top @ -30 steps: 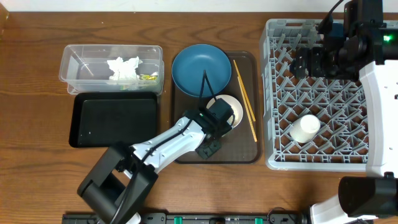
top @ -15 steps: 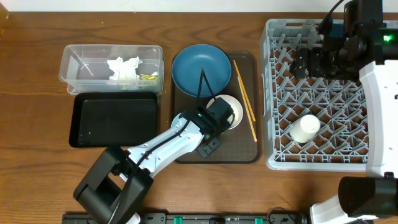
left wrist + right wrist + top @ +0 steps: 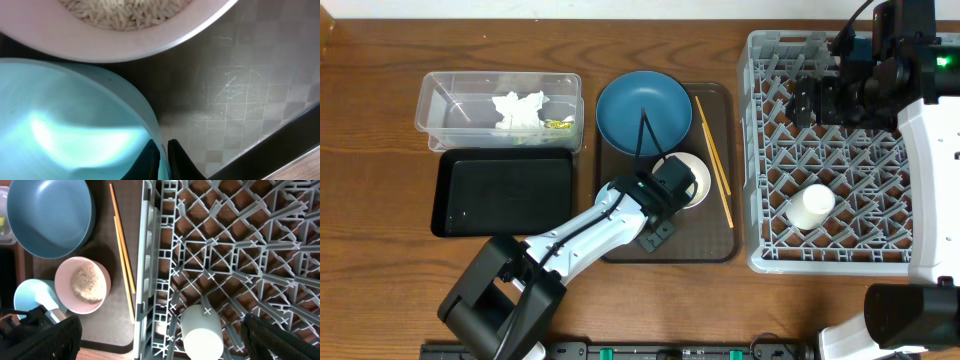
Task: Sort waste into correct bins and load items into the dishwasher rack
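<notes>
My left gripper is shut on the rim of the small light blue bowl, which sits on the brown serving tray beside the white bowl holding rice. In the overhead view the left gripper hides the light blue bowl. The dark blue plate and chopsticks lie on the same tray. My right gripper is open and empty above the grey dishwasher rack; its jaws stand wide apart. A small white cup stands in the rack.
The clear tub at the back left holds crumpled white tissue and a yellow wrapper. The shallow black tray lies just in front of it. Bare wooden table surrounds them.
My left arm has shifted very slightly at the light blue bowl. The right arm and everything else have not moved.
</notes>
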